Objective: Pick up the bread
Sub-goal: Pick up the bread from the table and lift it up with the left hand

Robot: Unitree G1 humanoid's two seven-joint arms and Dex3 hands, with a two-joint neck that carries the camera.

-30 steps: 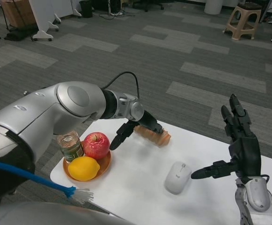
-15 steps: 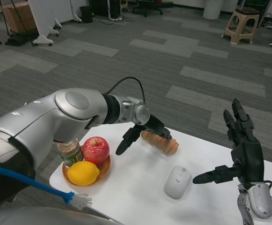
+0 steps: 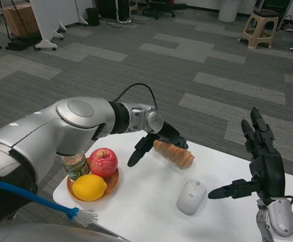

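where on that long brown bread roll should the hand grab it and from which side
Grip the ridged brown bread roll across its narrow middle, coming from above. It lies lengthwise near the white table's far edge; the left hand is already over its left end.

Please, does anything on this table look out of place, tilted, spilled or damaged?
Nothing looks spilled or damaged. The bread lies at a slant near the table's far edge with the left hand on it. The apple and lemon sit on the orange plate; the mouse lies flat.
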